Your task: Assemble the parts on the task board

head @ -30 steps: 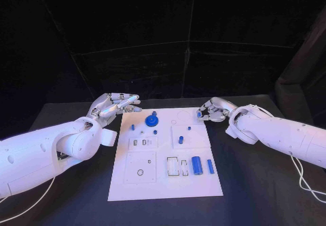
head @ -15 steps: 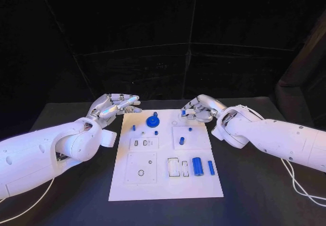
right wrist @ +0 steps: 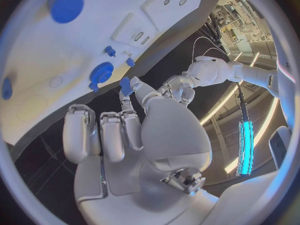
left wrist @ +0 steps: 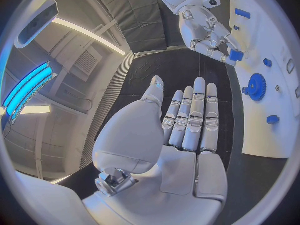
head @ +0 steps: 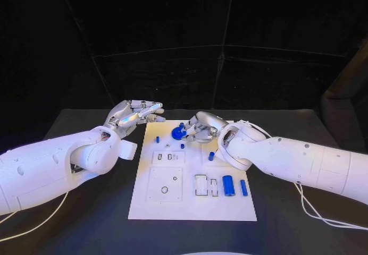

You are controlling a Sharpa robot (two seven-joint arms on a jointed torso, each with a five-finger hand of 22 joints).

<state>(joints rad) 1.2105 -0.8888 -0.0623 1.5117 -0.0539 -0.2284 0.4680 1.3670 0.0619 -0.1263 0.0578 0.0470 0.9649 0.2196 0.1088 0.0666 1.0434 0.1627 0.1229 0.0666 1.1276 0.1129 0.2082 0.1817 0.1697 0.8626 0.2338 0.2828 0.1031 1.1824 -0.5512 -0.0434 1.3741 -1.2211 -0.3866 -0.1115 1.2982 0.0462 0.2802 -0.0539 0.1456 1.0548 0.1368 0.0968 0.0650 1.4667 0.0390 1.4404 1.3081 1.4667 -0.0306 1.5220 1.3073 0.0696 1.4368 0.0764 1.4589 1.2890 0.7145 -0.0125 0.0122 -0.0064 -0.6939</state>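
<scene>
While the task board (head: 192, 186) fills the centre of the head view w/ several parts seated, assembly looks only partway done, as far as I can judge.

The right hand (head: 195, 129) sits just above centre, over the board's top edge, and pinches a small blue part (left wrist: 235, 55) at its fingertips; the rest of the fingers are curled in. The right wrist view shows that part (right wrist: 125, 85) held just short of the blue gear (right wrist: 101, 72). Prob the piece now being taken to its seat, though I can't tell which seat.

The left hand (head: 134, 117) is upper left of centre, off the board's top-left corner, over the black table (head: 76, 212). In the left wrist view its fingers (left wrist: 194, 115) lie straight and side by side, nothing in them.

Parts, big to small:
- blue gear (head: 178, 133), near the board's top, looks seated.
- thick blue cylinder (head: 228, 185), lower right of the board, lying loose — likely still to place.
- slim blue bar (head: 244, 187), just right of it, also lying flat.
- short blue peg (head: 211, 156), right of centre.
- two small blue studs (head: 158, 139), one left of the gear, one just in front of it, standing in the board.

Open white slots at mid-board and lower left suggest more left to fill.
</scene>
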